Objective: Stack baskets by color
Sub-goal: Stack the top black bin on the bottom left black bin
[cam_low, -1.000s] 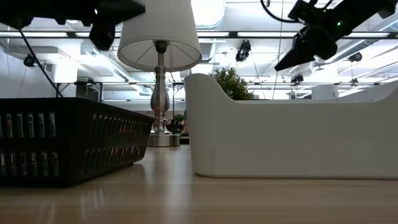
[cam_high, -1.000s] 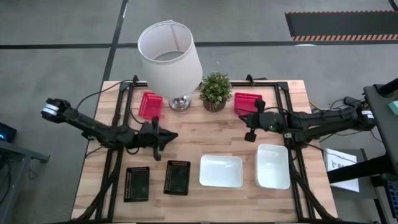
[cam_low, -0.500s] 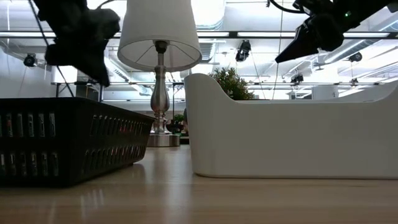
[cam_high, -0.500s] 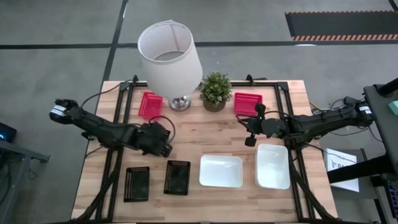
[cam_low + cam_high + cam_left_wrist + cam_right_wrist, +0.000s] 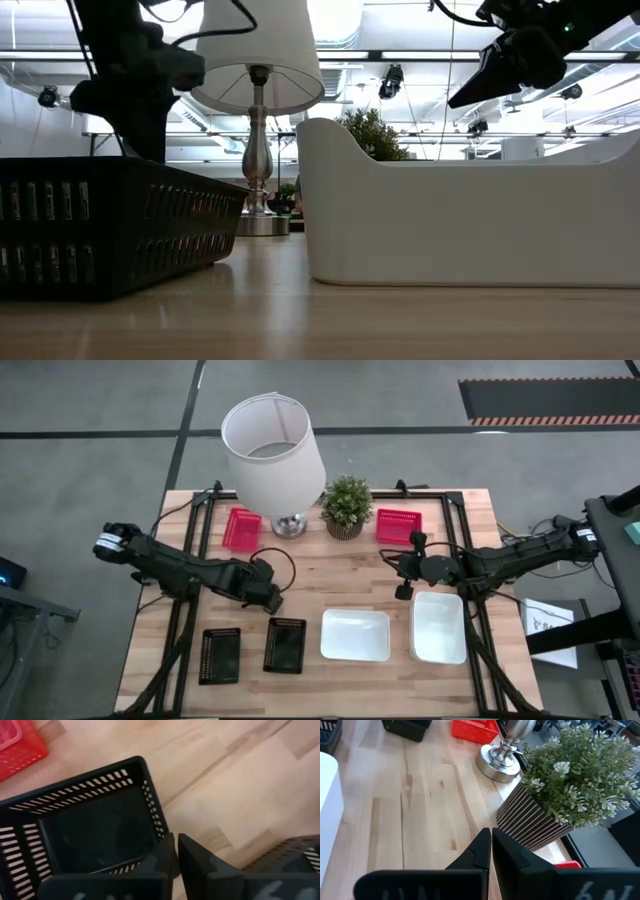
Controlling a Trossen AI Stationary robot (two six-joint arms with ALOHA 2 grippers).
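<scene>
The surface [image 5: 340,575] is pale wood with lines of grain and a soft shine. The black baskets [image 5: 285,645] and red baskets [image 5: 398,523] look like plastic full of little holes, and the white baskets [image 5: 355,634] are smooth plastic — a bit glossy. The lamp [image 5: 272,450] has a white matt shade and a shiny metal foot [image 5: 501,756] — the plant [image 5: 572,775] sits in a ribbed striped pot.

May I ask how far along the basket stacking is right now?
Early days. Done: no colour is gathered yet; the red baskets, black baskets and white baskets each sit in two separate spots. In hand: nothing; the left end effector, shut, hovers at a black basket's rim, and the right end effector waits shut over the table. Left: merging every colour into one stack.
</scene>
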